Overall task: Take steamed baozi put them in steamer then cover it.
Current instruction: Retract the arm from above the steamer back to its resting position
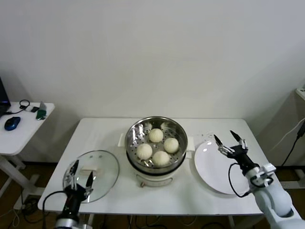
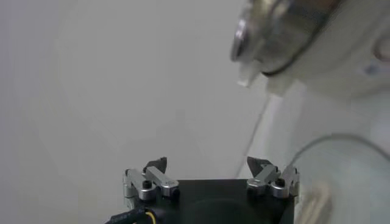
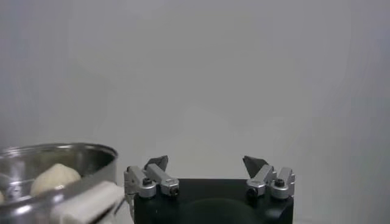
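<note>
Head view high, looking down; wrist views low, close, level; all share steamer (image 1: 156,145).

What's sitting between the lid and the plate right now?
In the head view, the steamer with four baozi inside stands between the lid and the plate. The lid is not yet on it.

light: bright, even | shadows: soft | glare: steamer (image 1: 156,143) rim | blur: left wrist view, close range
</note>
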